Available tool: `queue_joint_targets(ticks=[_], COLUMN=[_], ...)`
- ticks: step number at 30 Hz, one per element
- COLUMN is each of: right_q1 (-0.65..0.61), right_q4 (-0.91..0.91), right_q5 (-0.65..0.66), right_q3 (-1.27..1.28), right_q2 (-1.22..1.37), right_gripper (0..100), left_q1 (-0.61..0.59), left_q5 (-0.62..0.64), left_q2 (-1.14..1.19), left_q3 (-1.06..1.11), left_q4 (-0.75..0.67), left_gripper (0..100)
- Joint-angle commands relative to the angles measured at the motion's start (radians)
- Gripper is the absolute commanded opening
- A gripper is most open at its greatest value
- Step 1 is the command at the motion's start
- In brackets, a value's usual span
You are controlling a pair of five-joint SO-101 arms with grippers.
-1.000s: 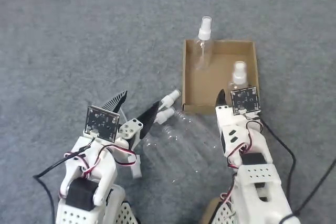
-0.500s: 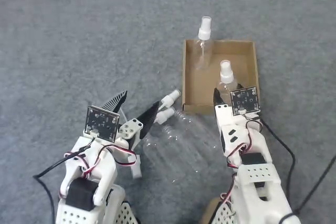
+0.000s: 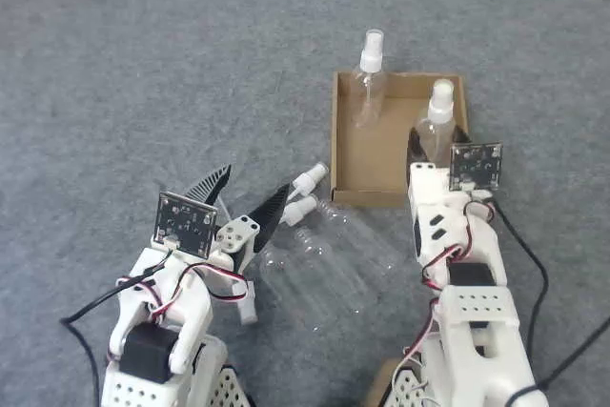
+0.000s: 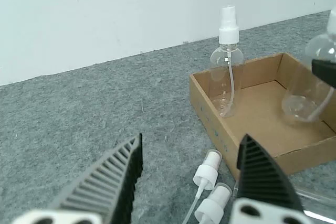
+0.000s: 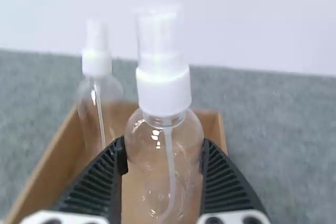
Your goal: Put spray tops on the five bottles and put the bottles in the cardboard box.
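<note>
Clear bottle (image 5: 164, 148) gripped in right hand (image 5: 163, 156), within cardboard box (image 3: 333, 131).

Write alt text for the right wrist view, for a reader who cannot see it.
The right gripper holds an upright clear bottle with a white spray top between its black fingers, at the open cardboard box. A second capped bottle stands in the box behind it; a white wall is beyond.

Grey table (image 3: 143, 64) — cardboard box (image 3: 335, 140), loose bottles (image 3: 319, 247)
</note>
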Motion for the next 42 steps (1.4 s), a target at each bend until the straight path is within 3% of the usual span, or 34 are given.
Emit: queue_joint_targets(ticks=[1,6,14,24,42], right_q1=[0.012,0.015,0.015,0.074,0.058], right_q4=[-0.018,0.036,0.013,-0.137,-0.228], right_q5=[-0.015,-0.012,-0.014,-0.014,-0.021], right_q3=[-0.124,-0.221,-0.433,-0.612,-0.763], right_q2=[0.005,0.058,0.360,0.740,1.020], right_gripper=[1.3,1.3,1.3,1.3,1.6], left_q1=[-0.005,-0.005,-0.005,-0.005,-0.005], left_q5=[0.000,0.000,0.000,0.000,0.000], left_q2=[-0.008,-0.008,-0.008,-0.008,-0.009], left_q3=[-0.005,-0.005,-0.005,-0.005,0.008], left_q4=[-0.023,-0.023,-0.023,-0.023,-0.031], left_gripper=[27,27,27,27,27])
